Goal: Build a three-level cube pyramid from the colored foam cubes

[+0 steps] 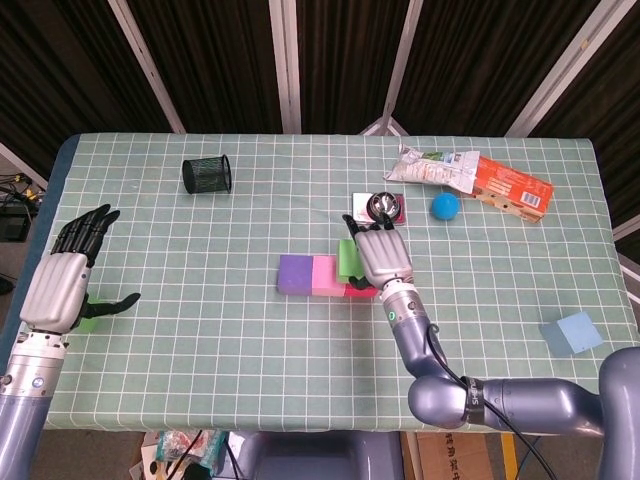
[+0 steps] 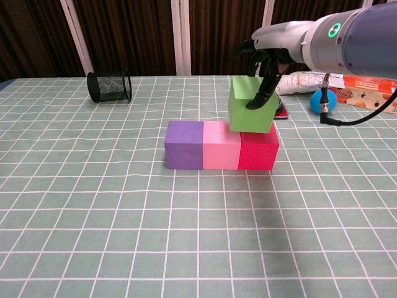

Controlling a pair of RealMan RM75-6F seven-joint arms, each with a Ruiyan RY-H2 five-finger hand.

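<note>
A row of three foam cubes lies mid-table: purple (image 2: 184, 144), pink (image 2: 220, 145) and red (image 2: 258, 150). My right hand (image 2: 265, 54) holds a green cube (image 2: 250, 105) from above, just over the seam between the pink and red cubes; whether it touches them I cannot tell. In the head view the right hand (image 1: 379, 258) covers most of the green cube (image 1: 346, 258). A light blue cube (image 1: 572, 333) lies at the far right of the table. My left hand (image 1: 62, 283) hovers open at the left table edge, over a small green thing (image 1: 90, 322).
A black mesh cup (image 2: 109, 86) lies on its side at the back left. A silver bell on a red base (image 1: 379, 208), a blue ball (image 1: 445, 206) and snack packets (image 1: 470, 177) sit behind the cube row.
</note>
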